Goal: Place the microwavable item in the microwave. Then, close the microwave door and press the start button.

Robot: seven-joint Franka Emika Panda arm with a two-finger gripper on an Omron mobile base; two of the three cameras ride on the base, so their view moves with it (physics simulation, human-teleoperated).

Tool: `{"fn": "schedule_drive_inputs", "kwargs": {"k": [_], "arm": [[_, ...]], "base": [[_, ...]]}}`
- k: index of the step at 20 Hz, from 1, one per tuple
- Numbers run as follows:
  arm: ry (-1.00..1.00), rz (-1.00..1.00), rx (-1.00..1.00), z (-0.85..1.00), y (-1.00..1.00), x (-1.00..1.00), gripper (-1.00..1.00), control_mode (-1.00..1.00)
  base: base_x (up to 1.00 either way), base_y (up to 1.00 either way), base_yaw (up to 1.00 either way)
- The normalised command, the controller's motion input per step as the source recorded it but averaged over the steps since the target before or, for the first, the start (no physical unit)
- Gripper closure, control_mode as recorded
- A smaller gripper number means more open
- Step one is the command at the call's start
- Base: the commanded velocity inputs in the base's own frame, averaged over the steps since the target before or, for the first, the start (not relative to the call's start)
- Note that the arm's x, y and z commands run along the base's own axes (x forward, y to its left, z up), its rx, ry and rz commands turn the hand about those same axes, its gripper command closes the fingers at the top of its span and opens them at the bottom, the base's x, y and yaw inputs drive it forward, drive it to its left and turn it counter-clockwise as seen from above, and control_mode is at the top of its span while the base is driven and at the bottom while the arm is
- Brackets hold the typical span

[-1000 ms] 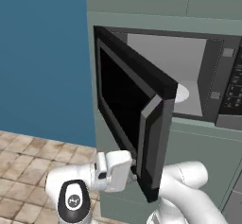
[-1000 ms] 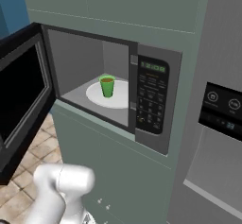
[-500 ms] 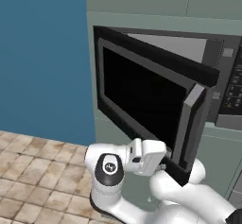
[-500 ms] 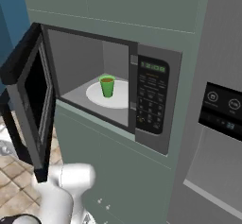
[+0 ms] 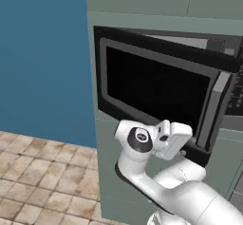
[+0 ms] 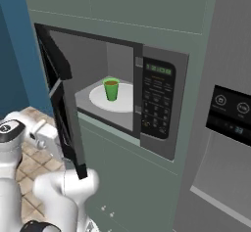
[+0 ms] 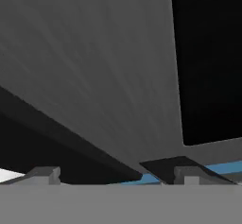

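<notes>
Your green cup point(image 6: 111, 88) sits upright on the white turntable plate point(image 6: 125, 98) inside the microwave point(image 6: 147, 104), near the plate's left-middle, brown contents visible at the top. Nothing holds it.

Microwave door point(image 5: 156, 86) is partly swung, hinged on the left, neither shut nor wide. In the left base view you see its outer face with the dark window and the grey handle bar point(image 5: 209, 110) at the free right edge. In the right base view the door point(image 6: 61, 104) shows almost edge-on, standing out from the cabinet, cavity visible past it.

Your claw point(image 7: 116, 175) is spread wide, holding nothing. In the hand view the two finger tips point(image 7: 45, 175) stand well apart at the bottom, with the grey door face and black window close in front of them. Can't tell if the tips touch the door.

The white hand point(image 5: 173, 138) sits in front of the door's lower edge in the left base view, near the free end; arm's wrist joint point(image 5: 138, 139) just left of it. In the right base view the hand point(image 6: 49, 138) is on the outer side of the door, low.

Keypad panel point(image 6: 158, 109) right of the cavity, display at its top. Grey fridge point(image 6: 230, 128) further right. Blue wall point(image 5: 42, 58) and tiled floor point(image 5: 38, 181) to the left of the cabinet.
</notes>
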Motion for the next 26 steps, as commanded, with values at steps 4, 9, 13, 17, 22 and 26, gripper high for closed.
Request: {"fn": "schedule_drive_inputs", "kwargs": {"k": [4,9,13,17,22,26], "arm": [[-0.29,-0.11,0.00,0.22,-0.69,0.06,-1.00,-1.00],[-0.32,-0.04,0.00,0.16,-0.46,0.26,-1.00,-1.00],[-0.36,0.00,0.00,0.17,-0.26,0.39,-1.00,-1.00],[-0.44,0.11,0.00,0.12,-0.19,0.36,-1.00,-1.00],[-0.43,0.22,0.00,0.06,-0.07,0.48,-1.00,-1.00],[-0.40,0.22,0.00,0.11,0.00,0.42,-1.00,-1.00]], "base": [[0.00,0.00,0.00],[0.00,0.00,0.00],[0.00,0.00,0.00],[0.00,0.00,0.00],[0.00,0.00,0.00],[0.00,0.00,0.00]]}}
